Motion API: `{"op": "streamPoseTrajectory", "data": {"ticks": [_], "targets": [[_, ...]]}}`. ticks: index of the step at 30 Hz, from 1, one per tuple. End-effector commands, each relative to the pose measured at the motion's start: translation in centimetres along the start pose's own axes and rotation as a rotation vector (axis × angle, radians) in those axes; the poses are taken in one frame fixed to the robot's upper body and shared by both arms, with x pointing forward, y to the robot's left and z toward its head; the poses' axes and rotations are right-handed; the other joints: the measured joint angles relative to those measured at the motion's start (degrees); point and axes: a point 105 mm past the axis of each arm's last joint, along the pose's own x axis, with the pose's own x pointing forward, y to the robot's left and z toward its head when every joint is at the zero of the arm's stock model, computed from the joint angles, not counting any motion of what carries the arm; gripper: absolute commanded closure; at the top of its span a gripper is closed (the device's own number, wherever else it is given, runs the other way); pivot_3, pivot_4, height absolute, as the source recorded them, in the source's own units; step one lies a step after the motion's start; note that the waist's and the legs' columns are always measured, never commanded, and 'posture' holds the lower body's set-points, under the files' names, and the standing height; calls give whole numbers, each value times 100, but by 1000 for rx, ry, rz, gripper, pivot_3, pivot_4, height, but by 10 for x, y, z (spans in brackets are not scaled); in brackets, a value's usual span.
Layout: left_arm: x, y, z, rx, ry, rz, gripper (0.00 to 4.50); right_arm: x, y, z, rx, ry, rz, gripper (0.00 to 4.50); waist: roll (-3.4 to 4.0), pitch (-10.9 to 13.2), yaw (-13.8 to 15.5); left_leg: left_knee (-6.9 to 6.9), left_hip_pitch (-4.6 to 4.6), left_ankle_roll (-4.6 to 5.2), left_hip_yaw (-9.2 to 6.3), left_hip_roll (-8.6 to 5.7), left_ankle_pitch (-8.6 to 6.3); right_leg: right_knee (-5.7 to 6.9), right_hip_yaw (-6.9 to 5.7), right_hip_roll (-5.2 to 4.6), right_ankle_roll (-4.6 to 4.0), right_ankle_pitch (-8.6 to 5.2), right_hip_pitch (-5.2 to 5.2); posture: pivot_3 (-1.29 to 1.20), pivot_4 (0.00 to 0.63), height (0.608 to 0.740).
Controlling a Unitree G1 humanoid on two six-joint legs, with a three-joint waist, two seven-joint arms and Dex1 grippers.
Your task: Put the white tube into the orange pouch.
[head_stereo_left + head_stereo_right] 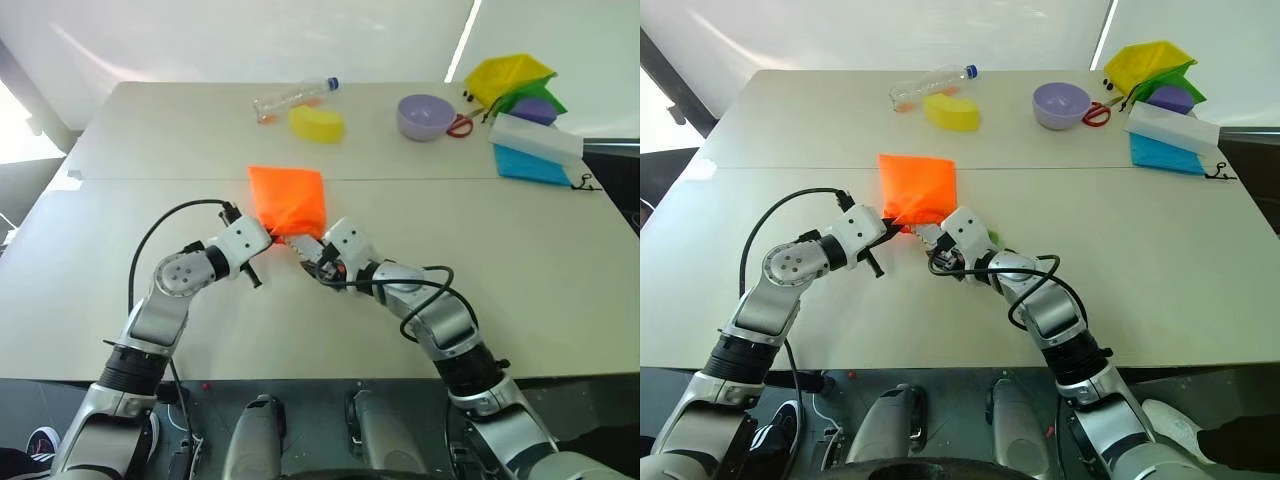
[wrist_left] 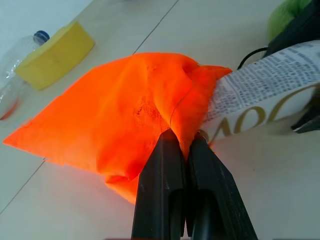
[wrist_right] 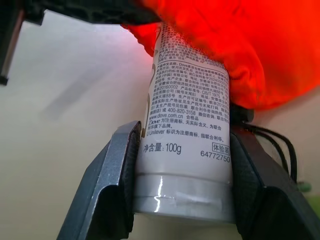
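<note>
Right pincer around white tube

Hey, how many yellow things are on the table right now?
2: a yellow sponge beside the clear bottle at the far edge, and a yellow bag in the far right corner. More could be hidden behind the bag.

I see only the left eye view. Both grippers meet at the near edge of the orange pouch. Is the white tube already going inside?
Observer: Yes. The right wrist view shows the white tube with its far end under the orange pouch fabric.
Operator: Is the right gripper holding the tube?
Observer: Yes. The right gripper clamps the tube near its cap, one finger on each side.
Operator: What does the left gripper do?
Observer: The left gripper is shut on a fold of the pouch rim beside the tube.
</note>
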Motion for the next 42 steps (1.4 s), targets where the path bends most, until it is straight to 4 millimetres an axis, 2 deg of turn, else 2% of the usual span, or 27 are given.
{"op": "streamPoseTrajectory", "data": {"ticks": [1,4,10,12,16,20,24,29,33,35,39,42], "targets": [[-1,1,12,15,-36,7,4500,0,-8,25,-2,-85,-47,2706,0,0,-1,0,0,0,0,0,0,0,0,0,0,0,0,0,150,740],[-1,1,11,11,-31,5,4500,0,-10,28,3,-95,-52,2706,0,0,-6,1,0,0,0,0,0,1,0,0,-1,-1,0,0,150,740],[-3,2,9,2,-22,13,4500,-15,-11,21,-7,-76,-15,2706,0,0,-1,0,0,0,0,0,0,-1,0,0,-1,-1,0,0,150,740],[-2,2,9,-2,-20,11,4500,-15,-14,21,19,-75,-37,2706,0,0,-3,-1,0,0,0,0,0,0,0,0,0,-1,0,0,150,740],[-1,0,10,-27,-19,2,4500,-10,-6,26,79,-98,-26,2706,0,0,-20,-1,2,0,-2,1,0,4,0,2,-2,-1,-1,0,150,740],[0,-5,11,-56,-18,-23,4500,-1,-1,27,186,-112,-69,2706,0,0,-21,-1,2,0,-2,1,0,4,0,2,-4,-2,-1,0,150,740],[-1,-7,14,-77,-29,-26,4500,9,8,26,132,-84,-62,2706,0,0,-21,-3,0,0,-2,1,0,2,0,1,-2,-1,-3,0,150,740],[0,-14,18,-100,-43,-49,4500,25,2,39,138,-110,-103,2706,1,0,-27,-2,0,0,0,0,0,2,0,0,-5,-2,-3,0,150,740],[0,-16,19,-103,-45,-51,4500,35,-5,35,72,-76,-155,2706,1,0,-32,-3,2,0,-3,1,0,4,0,2,-5,-2,-3,0,150,740],[0,-15,19,-108,-45,-47,4500,38,-9,39,93,-93,-174,2706,1,0,-32,-5,1,0,-3,1,0,3,0,2,-3,-1,-3,0,150,740],[-1,-16,18,-106,-39,-49,4500,48,-4,46,84,-100,-162,2706,1,0,-33,-7,-2,0,-3,1,0,2,0,2,10,6,-7,0,150,740],[-1,-16,17,-117,-39,-47,4500,54,0,48,141,-99,-157,2706,1,0,-37,-7,-2,0,-3,1,0,2,0,2,8,5,-7,0,150,740]]}}
